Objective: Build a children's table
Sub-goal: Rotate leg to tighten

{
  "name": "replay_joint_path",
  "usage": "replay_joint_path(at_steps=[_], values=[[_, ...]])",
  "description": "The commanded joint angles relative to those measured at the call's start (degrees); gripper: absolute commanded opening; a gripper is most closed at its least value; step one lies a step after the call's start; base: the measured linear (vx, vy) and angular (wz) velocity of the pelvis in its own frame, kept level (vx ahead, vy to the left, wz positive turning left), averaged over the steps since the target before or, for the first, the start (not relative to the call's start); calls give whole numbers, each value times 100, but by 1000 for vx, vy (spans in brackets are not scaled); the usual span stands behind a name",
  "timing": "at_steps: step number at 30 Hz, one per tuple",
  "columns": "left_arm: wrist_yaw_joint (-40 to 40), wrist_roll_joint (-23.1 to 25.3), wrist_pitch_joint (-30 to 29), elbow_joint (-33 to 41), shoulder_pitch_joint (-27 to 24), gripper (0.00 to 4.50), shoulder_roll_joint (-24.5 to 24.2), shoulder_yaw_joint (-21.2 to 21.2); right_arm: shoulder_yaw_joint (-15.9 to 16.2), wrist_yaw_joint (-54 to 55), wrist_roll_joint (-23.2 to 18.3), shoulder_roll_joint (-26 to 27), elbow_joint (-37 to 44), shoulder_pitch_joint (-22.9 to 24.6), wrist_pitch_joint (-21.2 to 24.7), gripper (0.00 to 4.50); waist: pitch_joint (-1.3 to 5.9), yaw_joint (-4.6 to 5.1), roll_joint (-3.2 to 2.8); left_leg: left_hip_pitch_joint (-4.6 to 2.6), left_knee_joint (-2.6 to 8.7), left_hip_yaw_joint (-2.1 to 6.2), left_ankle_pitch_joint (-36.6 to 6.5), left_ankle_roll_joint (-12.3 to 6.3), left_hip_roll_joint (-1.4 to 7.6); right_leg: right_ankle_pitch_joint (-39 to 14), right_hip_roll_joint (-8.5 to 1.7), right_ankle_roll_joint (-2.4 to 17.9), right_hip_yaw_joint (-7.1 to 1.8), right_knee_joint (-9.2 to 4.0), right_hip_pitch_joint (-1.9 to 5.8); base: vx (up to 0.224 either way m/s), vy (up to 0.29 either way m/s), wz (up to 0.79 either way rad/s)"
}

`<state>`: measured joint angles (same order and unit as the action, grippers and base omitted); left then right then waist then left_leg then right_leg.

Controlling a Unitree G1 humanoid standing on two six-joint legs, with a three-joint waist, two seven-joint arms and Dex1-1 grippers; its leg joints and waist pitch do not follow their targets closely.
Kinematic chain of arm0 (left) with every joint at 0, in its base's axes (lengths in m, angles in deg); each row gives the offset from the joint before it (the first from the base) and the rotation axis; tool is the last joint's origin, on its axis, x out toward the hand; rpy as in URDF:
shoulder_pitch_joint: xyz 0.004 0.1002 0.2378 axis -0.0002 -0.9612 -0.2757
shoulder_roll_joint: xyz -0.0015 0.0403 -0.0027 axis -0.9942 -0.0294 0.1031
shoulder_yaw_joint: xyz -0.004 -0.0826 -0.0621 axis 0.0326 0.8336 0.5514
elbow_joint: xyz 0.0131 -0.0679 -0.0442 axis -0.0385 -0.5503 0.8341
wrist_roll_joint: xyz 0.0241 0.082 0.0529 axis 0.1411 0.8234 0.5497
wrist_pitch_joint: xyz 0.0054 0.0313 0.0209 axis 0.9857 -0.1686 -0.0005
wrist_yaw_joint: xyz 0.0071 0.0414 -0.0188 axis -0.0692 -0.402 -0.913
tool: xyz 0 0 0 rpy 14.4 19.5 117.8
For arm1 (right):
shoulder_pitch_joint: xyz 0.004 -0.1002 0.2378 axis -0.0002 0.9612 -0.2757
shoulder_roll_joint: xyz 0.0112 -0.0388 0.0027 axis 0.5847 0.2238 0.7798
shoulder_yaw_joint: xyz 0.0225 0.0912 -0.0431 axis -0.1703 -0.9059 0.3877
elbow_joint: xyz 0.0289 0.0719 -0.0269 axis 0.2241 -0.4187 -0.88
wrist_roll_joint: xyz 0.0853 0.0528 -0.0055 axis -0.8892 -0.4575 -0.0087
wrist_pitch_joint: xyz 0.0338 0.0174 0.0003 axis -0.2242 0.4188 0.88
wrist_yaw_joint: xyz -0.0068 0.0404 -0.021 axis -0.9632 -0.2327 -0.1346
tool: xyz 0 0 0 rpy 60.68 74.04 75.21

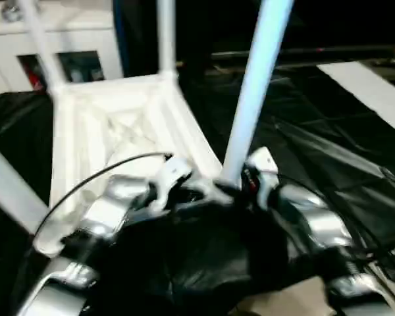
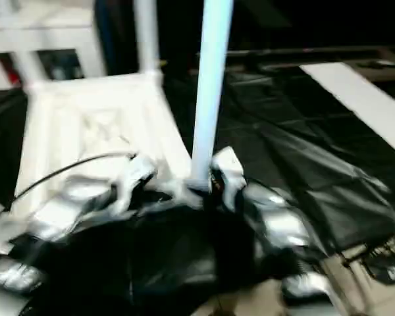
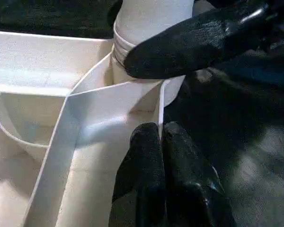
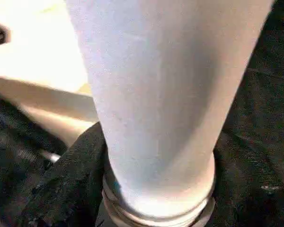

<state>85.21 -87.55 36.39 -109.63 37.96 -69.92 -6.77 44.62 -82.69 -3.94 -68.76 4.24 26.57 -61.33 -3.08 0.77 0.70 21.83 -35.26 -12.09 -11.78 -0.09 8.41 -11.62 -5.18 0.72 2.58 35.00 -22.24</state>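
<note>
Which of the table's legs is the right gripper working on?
The near-right leg, standing in the tabletop's near corner; the right gripper is at its base, the other legs stand apart.

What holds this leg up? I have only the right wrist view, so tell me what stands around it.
Observer: The leg stands upright at the near right corner of the upturned tabletop, which lies on a black cloth.
Operator: Report the left gripper.
Observer: The left gripper is shut, its tips against the tabletop's rim beside that corner.
Operator: Count the other legs.
Observer: Three: the far right leg and the far left leg stand upright at their corners, and the near left leg slants outward.
</note>
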Motion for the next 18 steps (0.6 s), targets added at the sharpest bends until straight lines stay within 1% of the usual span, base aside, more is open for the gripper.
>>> replay_joint_path(at_steps=[1,2,3,4,5,6,7,8,9,11,13,14,15,16,17,18], values=[[-533,75,-49,-105,269,0,403,-33,432,191,152,482,-260,-15,159,268,294,20,-14,-147,558,317,-1875,296,505,-2043,-411,1106,-289,-525,80,0,0,0],[-533,75,-49,-105,269,0,403,-33,432,191,152,482,-260,-15,159,268,299,21,-15,-150,557,322,-1880,299,510,-2001,-418,1121,-288,-518,82,0,0,0],[-604,104,-18,-160,306,0,496,-46,425,292,191,581,-321,-58,92,268,307,28,-8,-138,552,319,-1853,262,504,-1921,-422,1130,-286,-520,96,0,0,0],[-616,116,23,-183,317,0,541,-63,434,322,216,625,-358,-82,15,303,309,39,-22,-131,554,313,-1812,240,504,-1827,-417,1154,-287,-517,86,0,0,0],[-562,119,123,-189,313,0,588,-108,429,318,211,682,-407,-120,-83,324,308,40,-22,-125,554,311,-1794,224,499,-1786,-414,1153,-285,-518,98,0,0,0],[-507,111,205,-195,305,0,622,-143,397,331,184,734,-475,-164,-170,324,316,33,-22,-126,552,311,-1747,192,507,-1678,-423,1171,-288,-510,106,0,0,0],[-495,108,220,-195,303,0,628,-150,389,334,176,745,-489,-172,-186,338,322,34,-20,-118,547,308,-1694,166,506,-1604,-424,1190,-289,-504,111,0,0,0],[-411,79,246,-157,271,0,624,-180,346,271,98,760,-513,-202,-190,341,333,34,-25,-114,541,300,-1570,104,508,-1380,-419,1255,-287,-479,126,0,0,0],[-350,59,248,-118,244,0,594,-192,361,189,75,730,-483,-196,-176,348,332,32,-22,-106,543,299,-1518,74,509,-1295,-415,1281,-284,-468,134,0,0,0],[-156,27,258,-5,159,0,482,-218,460,-84,83,578,-350,-143,-175,370,335,22,-26,-97,536,288,-1384,-21,511,-1091,-416,1355,-282,-448,154,0,0,0],[-2,-2,280,71,97,0,385,-234,550,-305,124,436,-251,-96,-219,378,338,17,-25,-102,530,284,-1350,-65,516,-1009,-417,1385,-282,-441,159,0,0,0],[165,-33,328,154,37,0,285,-259,593,-482,142,308,-183,-69,-277,393,345,12,-24,-78,525,289,-1212,-140,522,-835,-421,1416,-275,-420,188,0,0,0],[269,-43,365,198,3,0,230,-270,607,-579,157,241,-160,-58,-326,403,350,19,-23,-66,522,291,-1160,-170,523,-760,-419,1433,-271,-400,199,0,0,0],[341,-56,363,232,-23,0,190,-273,608,-674,145,186,-138,-53,-349,403,353,25,-25,-72,511,281,-1107,-212,518,-676,-419,1471,-271,-397,192,0,0,0],[568,-98,398,330,-97,0,66,-285,605,-916,119,25,-78,-47,-409,403,360,19,-32,-72,497,278,-1048,-251,520,-557,-423,1527,-273,-378,202,0,0,0],[695,-120,434,378,-135,0,2,-291,600,-1027,110,-57,-54,-50,-435,403,359,17,-27,-72,497,275,-1023,-284,524,-505,-422,1548,-275,-380,201,0,0,0]])
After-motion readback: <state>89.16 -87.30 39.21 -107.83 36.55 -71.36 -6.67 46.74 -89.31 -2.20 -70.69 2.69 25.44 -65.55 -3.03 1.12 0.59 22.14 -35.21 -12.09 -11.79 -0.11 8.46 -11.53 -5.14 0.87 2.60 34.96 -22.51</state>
